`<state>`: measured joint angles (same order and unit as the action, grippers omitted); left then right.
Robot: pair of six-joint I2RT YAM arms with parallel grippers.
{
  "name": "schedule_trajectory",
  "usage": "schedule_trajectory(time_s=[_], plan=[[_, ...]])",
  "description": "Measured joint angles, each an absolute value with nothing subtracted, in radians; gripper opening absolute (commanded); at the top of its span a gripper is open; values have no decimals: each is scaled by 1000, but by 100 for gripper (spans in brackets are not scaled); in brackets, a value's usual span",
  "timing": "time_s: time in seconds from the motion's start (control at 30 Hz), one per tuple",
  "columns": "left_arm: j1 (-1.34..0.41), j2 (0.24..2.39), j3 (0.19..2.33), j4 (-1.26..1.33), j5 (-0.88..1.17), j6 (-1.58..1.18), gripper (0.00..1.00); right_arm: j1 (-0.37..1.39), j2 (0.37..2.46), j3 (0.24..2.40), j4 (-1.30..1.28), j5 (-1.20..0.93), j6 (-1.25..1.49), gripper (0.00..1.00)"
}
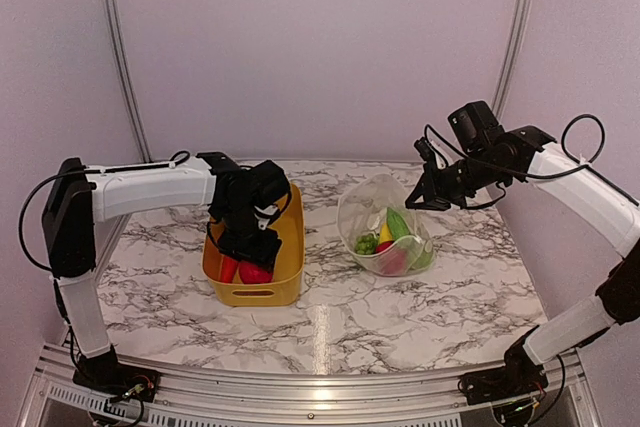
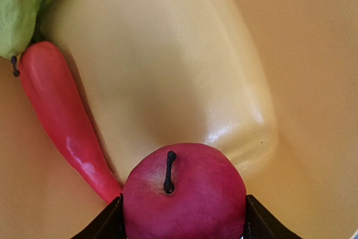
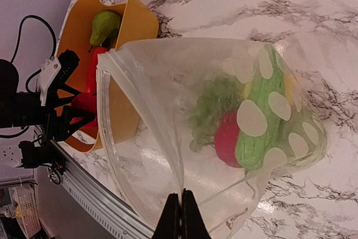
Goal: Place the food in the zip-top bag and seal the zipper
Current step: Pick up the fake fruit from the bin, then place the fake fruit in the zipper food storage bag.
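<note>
In the yellow bin (image 1: 290,282), the left pincer (image 2: 184,219) clamps one red apple (image 2: 184,191). One red pepper (image 2: 61,121) and one green fruit (image 2: 22,9) lie beside it. The right pincer (image 3: 180,211) pinches the rim of the zip-top bag (image 3: 162,93), which rests on the bench (image 1: 400,317) and holds one cucumber (image 3: 254,121), one grape bunch (image 3: 215,102) and one red fruit (image 3: 226,138).

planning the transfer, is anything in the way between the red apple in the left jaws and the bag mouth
Only the right wall of the yellow bin: the red apple in the left jaws sits inside and must lift over it. Beyond is bare marble up to the zip-top bag, held open by the right gripper.
</note>
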<state>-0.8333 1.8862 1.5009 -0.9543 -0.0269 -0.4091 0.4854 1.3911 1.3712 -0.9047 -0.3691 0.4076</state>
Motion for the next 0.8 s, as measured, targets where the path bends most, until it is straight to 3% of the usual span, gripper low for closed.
schedule_trajectory(time_s=[0.47,0.8], plan=[[-844,1903,1975,-947,-124,-462,48,485,1392,1378,-905,-369,416,0],[-949,1901,1955,-601,64,-407,45,485,1422,1422,-901,-381,419,0]])
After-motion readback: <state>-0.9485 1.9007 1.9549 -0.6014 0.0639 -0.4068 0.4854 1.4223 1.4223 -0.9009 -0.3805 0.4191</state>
